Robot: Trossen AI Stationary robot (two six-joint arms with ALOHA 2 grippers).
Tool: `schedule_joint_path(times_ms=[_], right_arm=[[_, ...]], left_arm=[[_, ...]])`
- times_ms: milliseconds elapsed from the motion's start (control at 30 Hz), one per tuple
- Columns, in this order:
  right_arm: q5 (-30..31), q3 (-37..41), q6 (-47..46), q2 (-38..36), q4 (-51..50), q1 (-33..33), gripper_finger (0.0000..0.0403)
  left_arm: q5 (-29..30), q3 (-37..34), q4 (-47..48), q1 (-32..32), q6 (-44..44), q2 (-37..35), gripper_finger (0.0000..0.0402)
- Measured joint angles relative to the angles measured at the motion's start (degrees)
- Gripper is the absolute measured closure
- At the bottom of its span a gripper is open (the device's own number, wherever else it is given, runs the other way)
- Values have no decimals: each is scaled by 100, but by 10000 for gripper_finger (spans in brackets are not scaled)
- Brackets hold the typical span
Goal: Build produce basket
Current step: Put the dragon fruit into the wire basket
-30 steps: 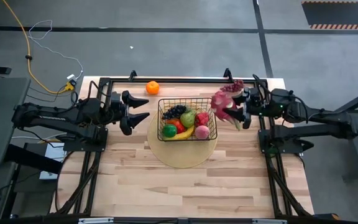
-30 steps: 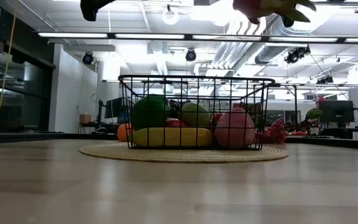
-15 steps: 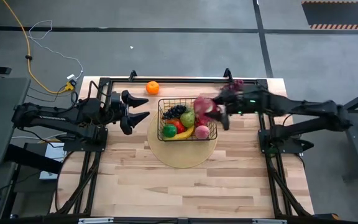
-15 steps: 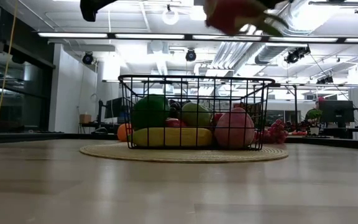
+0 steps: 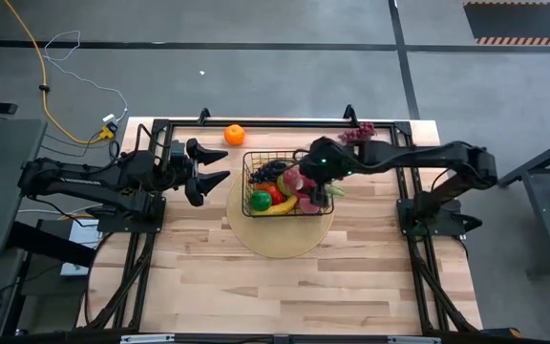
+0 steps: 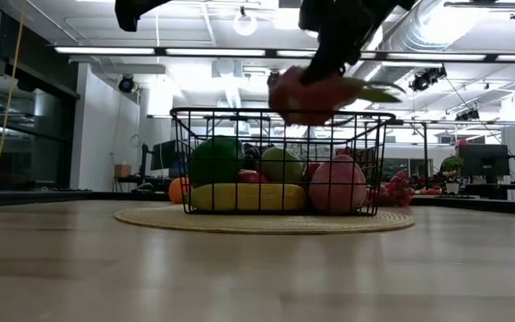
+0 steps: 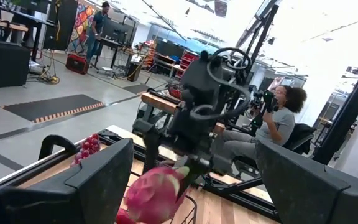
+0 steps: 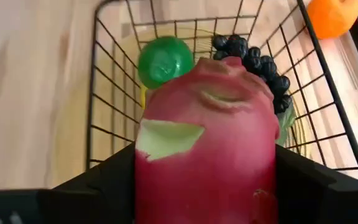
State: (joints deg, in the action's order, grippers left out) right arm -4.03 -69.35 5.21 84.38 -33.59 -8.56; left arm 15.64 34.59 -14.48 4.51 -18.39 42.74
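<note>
While a second ago it was off to the basket's right, the right gripper (image 5: 306, 182) is now reaching over the basket (image 5: 288, 183), pinching the dragon fruit (image 8: 207, 155).
The pink fruit with green leaf tips is hanging just above the rim over the fruit already inside; the basket is sitting on a round mat (image 5: 280, 239). The left gripper (image 5: 216, 164), fingers spread, is waiting unchanged left of the basket; an orange (image 5: 234, 135) is lying behind it.

Grey floor (image 5: 256, 67), exposed ceiling ducts (image 6: 329, 72)
</note>
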Motion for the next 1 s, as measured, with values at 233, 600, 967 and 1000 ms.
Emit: schedule_joint_path(times_ms=[233,600,967,1000], right_arm=[[-10,-1,131,286,109,-4,114],[112,-3,1039,716,271,362,53],[723,-3,900,539,289,590,31],[655,-3,880,518,289,570,31]], left_arm=[[0,0,11,0,-2,-1,76],[0,2,11,0,4,0,76],[0,2,13,0,52,0,76],[0,2,13,0,52,0,76]])
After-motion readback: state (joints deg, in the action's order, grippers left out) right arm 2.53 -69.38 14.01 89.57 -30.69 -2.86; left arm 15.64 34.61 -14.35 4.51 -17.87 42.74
